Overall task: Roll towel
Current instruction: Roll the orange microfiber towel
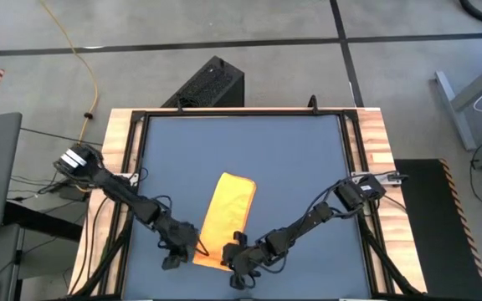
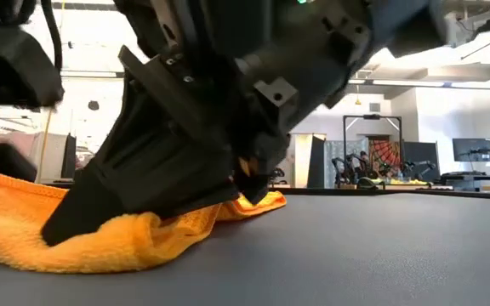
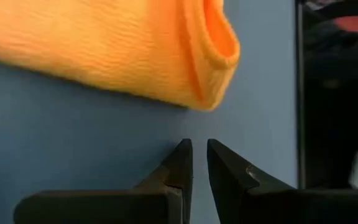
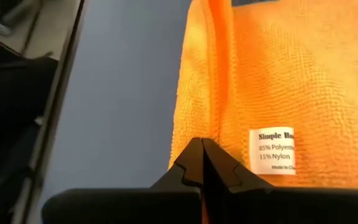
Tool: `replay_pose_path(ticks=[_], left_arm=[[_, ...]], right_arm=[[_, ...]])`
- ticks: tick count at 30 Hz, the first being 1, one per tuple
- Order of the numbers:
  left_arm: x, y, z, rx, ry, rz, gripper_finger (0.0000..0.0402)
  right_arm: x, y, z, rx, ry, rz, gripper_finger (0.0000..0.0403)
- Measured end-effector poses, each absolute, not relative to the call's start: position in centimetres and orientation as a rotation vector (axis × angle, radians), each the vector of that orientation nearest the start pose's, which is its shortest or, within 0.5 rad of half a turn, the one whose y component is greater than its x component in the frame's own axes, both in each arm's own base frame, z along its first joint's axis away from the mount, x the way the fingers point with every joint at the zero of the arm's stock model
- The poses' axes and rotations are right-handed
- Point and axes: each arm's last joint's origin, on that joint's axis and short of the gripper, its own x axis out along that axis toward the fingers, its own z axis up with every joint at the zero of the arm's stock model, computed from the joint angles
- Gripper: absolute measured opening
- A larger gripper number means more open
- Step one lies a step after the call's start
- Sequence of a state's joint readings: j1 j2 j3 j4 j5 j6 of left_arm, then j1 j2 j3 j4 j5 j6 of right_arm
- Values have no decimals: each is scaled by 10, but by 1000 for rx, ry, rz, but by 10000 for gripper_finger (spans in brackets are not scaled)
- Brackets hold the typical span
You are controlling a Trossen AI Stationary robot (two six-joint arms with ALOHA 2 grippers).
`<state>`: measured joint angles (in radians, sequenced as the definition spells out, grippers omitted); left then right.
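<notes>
My right gripper (image 4: pixel 201 149) pinches the near edge of the folded yellow towel (image 1: pixel 227 219) beside its tag (image 4: pixel 272 151) reading "Simple… 85% Polyester, 15% Nylon"; my left gripper (image 3: pixel 199 152) hovers slightly parted, empty, just beside.

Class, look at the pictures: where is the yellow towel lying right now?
In the high view, the towel lies folded on the table's near-centre, its near end between the left gripper and right gripper.

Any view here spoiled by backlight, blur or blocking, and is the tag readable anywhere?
Low view: a dark arm fills the frame, silhouetted against bright room light, towel sharp beneath. Right wrist view: tag print is legible, right pincer shut at the towel's edge. Left wrist view: left pincer fingertips soft-edged. High view: evenly lit, no glare.
</notes>
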<state>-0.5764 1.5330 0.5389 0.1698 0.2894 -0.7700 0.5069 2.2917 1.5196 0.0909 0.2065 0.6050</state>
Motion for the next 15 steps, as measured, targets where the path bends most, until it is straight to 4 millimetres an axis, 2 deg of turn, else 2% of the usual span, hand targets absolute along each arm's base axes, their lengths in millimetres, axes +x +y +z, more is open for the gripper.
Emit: replay_pose_path(ticks=[4, 6, 11, 15], left_arm=[[197, -143, 138, -427, 1094, -363, 34], [192, -147, 145, -335, 1021, -373, 34], [186, -181, 169, -26, 622, -590, 33], [180, -200, 165, 228, 451, -609, 33]], right_arm=[[432, 225, 114, 456, 726, 115, 19], [434, 222, 114, 497, 735, 102, 19], [434, 223, 114, 543, 733, 96, 19], [434, 223, 114, 566, 734, 89, 20]])
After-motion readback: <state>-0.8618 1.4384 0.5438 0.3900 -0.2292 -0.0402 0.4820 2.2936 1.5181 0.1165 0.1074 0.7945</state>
